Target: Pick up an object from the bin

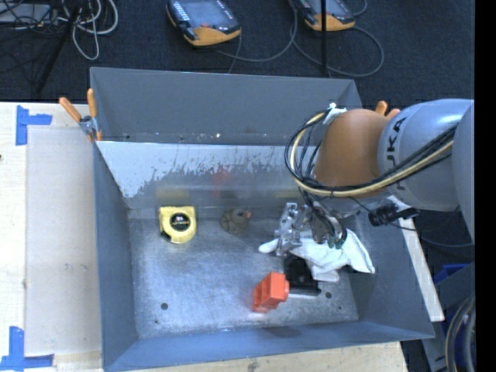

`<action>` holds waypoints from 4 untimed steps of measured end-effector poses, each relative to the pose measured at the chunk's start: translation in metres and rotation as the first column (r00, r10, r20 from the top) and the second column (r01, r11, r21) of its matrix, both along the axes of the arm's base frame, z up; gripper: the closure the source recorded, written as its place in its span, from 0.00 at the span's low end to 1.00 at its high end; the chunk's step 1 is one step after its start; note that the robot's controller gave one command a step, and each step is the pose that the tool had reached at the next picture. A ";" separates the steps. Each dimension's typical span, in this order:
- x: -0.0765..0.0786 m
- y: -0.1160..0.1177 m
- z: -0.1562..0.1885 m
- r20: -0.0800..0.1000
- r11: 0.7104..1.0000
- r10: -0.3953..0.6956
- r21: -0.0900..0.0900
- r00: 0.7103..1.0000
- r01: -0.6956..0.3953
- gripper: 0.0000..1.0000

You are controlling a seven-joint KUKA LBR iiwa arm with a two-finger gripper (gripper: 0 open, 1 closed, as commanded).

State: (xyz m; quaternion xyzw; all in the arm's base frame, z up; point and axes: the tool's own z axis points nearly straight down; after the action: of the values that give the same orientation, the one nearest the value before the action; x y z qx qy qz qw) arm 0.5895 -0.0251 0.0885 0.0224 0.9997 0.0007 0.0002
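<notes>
My gripper (293,226) hangs low at the right of the bin floor, right over the left end of a crumpled white cloth (338,255). A corner of that cloth pokes out to the gripper's left. Just in front of the gripper lies a black object (301,278), partly tucked under the cloth. A small red-orange block (270,291) touches the black object's left side.
A yellow tape measure (177,224) lies at the back left of the floor. A dark round object (235,220) sits near the back wall, left of the gripper. The arm with its orange cover and cables reaches in over the right rim.
</notes>
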 end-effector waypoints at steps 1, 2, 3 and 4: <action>-0.002 0.003 0.054 -0.006 1.000 -0.022 -0.001 1.000 0.022 1.00; 0.005 0.008 0.052 0.017 1.000 -0.008 -0.002 1.000 0.009 1.00; 0.001 -0.004 -0.005 0.002 0.998 -0.057 0.002 0.998 0.057 1.00; 0.003 -0.001 -0.002 -0.001 0.997 -0.073 -0.001 0.997 0.073 1.00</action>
State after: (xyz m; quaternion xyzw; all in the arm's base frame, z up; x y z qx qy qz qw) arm 0.5920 -0.0265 0.0868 0.0590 0.9983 -0.0001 -0.0001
